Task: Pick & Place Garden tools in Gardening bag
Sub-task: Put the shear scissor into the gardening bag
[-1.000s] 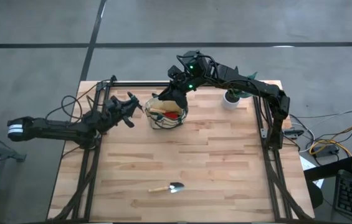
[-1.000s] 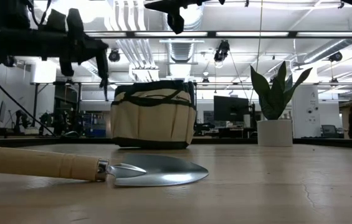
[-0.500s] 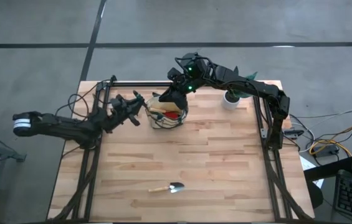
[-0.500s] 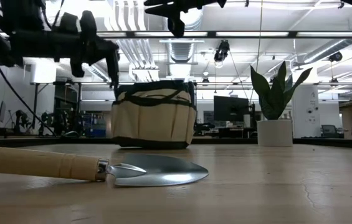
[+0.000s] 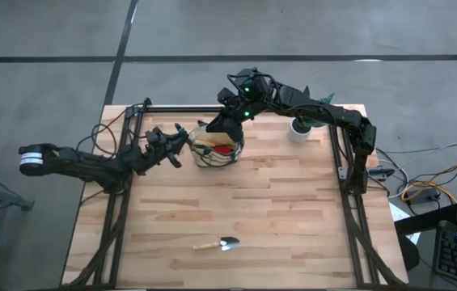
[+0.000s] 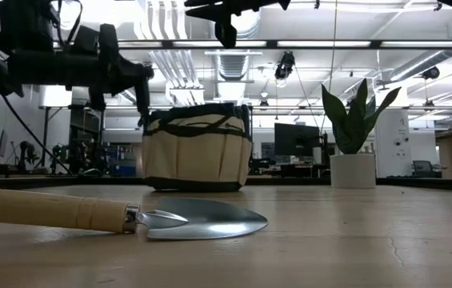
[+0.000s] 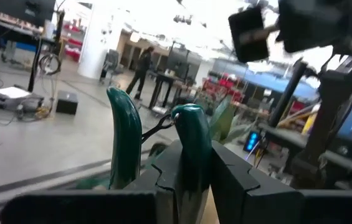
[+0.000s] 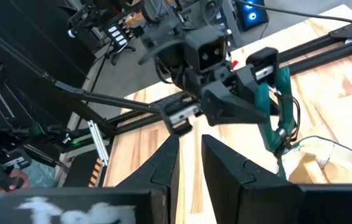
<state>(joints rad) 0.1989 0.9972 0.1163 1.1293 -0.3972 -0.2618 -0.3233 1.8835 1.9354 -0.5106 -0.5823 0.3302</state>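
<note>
Gardening bag (image 5: 218, 145) sits at the far middle of the table: round, tan fabric, dark trim and loop handles, side pockets visible in the low view (image 6: 198, 146). Inside it from above: a wooden handle and a red chunky piece (image 5: 225, 149); the rest of the contents is hard to tell apart.

Left gripper (image 5: 176, 145) is just beside the bag's left rim, raised above the tabletop, pinching pruning shears (image 7: 157, 140) with glossy teal-green curved handles and a thin wire spring between them. Jaws are pressed on the shears' handles; the right wrist view shows the same teal handles (image 8: 274, 112) hanging from that gripper right at the bag's edge. In the low view the left gripper (image 6: 142, 100) hangs next to the bag's upper left corner.

Right gripper (image 5: 226, 111) hovers over the bag's far side, holding nothing that shows; its dark angular fingers (image 8: 163, 165) stand narrowly apart with a small gap, nearly closed.

One trowel (image 5: 218, 243) lies alone near the front edge of the table, well apart from the bag: pale round wooden handle, shiny pointed metal scoop, metal collar between. It fills the low view's foreground (image 6: 202, 220).

Potted plant (image 5: 299, 128) in a white pot stands right of the bag, stiff green pointed leaves. Table (image 5: 277, 210) is light butcher-block wood strips with black metal frame rails along both sides.
</note>
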